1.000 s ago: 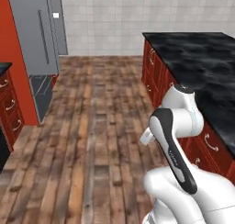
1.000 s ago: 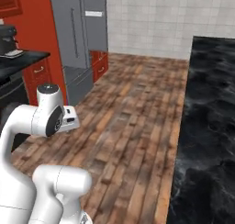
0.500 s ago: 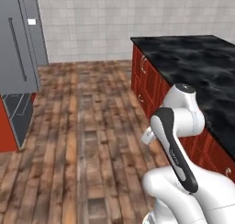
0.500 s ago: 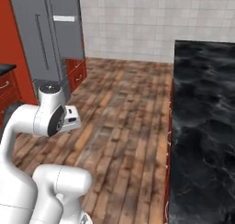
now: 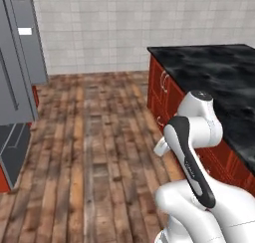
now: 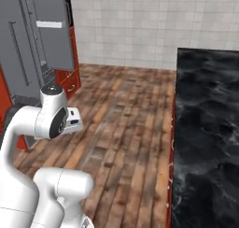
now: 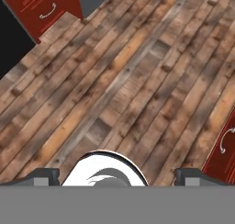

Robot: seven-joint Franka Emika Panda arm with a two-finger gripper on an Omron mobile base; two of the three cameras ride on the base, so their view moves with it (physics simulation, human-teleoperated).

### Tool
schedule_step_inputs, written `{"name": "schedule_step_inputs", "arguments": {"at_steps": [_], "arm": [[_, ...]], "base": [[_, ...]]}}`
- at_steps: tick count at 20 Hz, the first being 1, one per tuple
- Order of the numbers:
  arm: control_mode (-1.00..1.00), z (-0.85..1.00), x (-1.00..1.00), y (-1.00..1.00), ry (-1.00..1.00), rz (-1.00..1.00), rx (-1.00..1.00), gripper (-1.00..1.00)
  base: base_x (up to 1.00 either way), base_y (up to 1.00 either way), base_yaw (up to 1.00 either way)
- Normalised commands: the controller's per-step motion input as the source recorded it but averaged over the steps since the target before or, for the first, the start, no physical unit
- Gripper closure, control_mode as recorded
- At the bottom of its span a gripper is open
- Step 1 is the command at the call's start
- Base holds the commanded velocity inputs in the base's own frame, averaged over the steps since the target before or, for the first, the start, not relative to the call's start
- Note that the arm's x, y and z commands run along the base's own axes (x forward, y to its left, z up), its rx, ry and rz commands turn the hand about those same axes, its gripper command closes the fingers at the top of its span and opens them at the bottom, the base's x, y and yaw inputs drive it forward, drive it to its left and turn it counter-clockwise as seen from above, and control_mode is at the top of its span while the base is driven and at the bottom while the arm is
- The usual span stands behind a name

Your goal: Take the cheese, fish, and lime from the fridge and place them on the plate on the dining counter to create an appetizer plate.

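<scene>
Gripper (image 7: 117, 176) stood wide open, empty, over floor; fridge (image 5: 20, 62) at 10 o'clock; lime prob. light, slick, rolls: pinch across middle.

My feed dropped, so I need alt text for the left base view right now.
The white arm rises folded at lower right over a wooden plank floor. The grey fridge stands at the left edge, and the black marble dining counter on its red base runs along the right.

A tall grey steel fridge (image 5: 17, 72), a black white-veined marble dining counter (image 5: 219, 82) on red, and brown-streaked wooden floor planks (image 5: 99, 152) are shown.
</scene>
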Motion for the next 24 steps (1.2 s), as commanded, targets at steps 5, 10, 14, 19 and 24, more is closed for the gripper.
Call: {"name": "schedule_step_inputs", "arguments": {"at_steps": [5,10,14,19,24], "arm": [[1.0,0.0,0.0,0.0,0.0,0.0,0.0,-1.0],[1.0,0.0,0.0,0.0,0.0,0.0,0.0,-1.0],[1.0,0.0,0.0,0.0,0.0,0.0,0.0,-1.0],[1.0,0.0,0.0,0.0,0.0,0.0,0.0,-1.0],[1.0,0.0,0.0,0.0,0.0,0.0,0.0,-1.0]], "base": [[1.0,0.0,0.21],[1.0,0.0,0.27],[1.0,0.0,0.31],[1.0,0.0,0.36],[1.0,0.0,0.38]]}}
